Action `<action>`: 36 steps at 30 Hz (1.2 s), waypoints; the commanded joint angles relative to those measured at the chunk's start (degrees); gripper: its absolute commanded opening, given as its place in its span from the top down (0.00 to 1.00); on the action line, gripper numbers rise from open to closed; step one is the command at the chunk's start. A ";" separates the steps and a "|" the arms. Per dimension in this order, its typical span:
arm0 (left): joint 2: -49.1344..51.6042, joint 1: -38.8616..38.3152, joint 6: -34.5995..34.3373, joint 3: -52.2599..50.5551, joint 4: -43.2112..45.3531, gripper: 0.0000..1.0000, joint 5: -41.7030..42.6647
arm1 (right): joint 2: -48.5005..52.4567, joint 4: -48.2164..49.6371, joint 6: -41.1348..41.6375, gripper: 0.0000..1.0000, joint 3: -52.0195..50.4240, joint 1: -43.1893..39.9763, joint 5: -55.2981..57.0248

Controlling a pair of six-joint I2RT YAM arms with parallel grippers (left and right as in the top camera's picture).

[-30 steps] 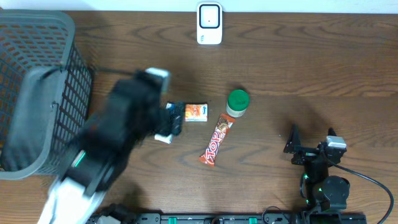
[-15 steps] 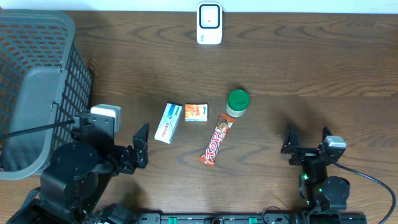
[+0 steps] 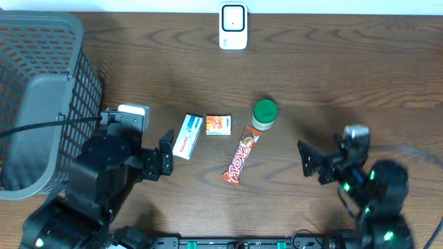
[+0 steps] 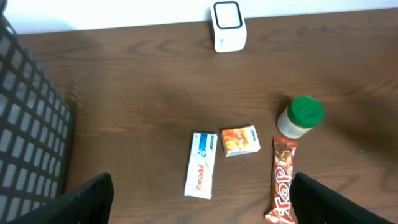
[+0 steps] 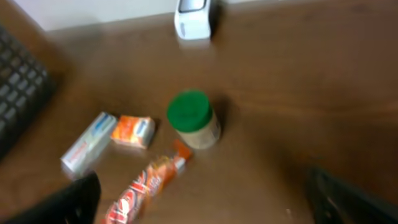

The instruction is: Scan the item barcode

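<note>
The left gripper point(image 3: 164, 155) is hovering just left of the white box point(image 3: 186, 136), its jaws standing wide apart and holding nothing. The right gripper point(image 3: 313, 162) is hanging well to the right of the items, likewise spread wide and empty. The white box, orange box point(image 3: 219, 124), bar point(image 3: 241, 155) and green-lidded jar point(image 3: 264, 114) are sitting in a loose row mid-table point(image 3: 346, 76). The jar seems to be touching the bar's upper end, though the view is coarse. The scanner point(image 3: 233, 26) is standing at the far edge and the basket point(image 3: 41, 83) is sitting at the left.
</note>
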 commanded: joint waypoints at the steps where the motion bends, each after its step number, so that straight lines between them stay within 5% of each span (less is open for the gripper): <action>1: 1.01 -0.17 -0.94 -0.28 0.26 0.09 -0.76 | 14.21 -10.32 -14.34 0.01 16.48 0.17 -1.70; 7: 1.16 -0.17 -0.92 -0.28 0.31 0.09 -0.76 | 41.64 -41.31 -40.74 0.01 46.80 0.20 -8.57; 11: 1.16 -0.17 -0.92 -0.28 0.26 0.09 -0.76 | 52.92 -48.94 -51.47 0.01 55.04 0.20 -15.80; 20: 1.16 -0.17 -0.94 -0.28 0.22 0.09 -0.74 | 64.32 -37.92 -54.97 0.01 55.74 1.51 -14.45; 36: 1.16 -0.17 -0.92 -0.28 0.22 0.09 -0.74 | 77.20 -27.08 -50.27 0.01 55.76 15.61 14.14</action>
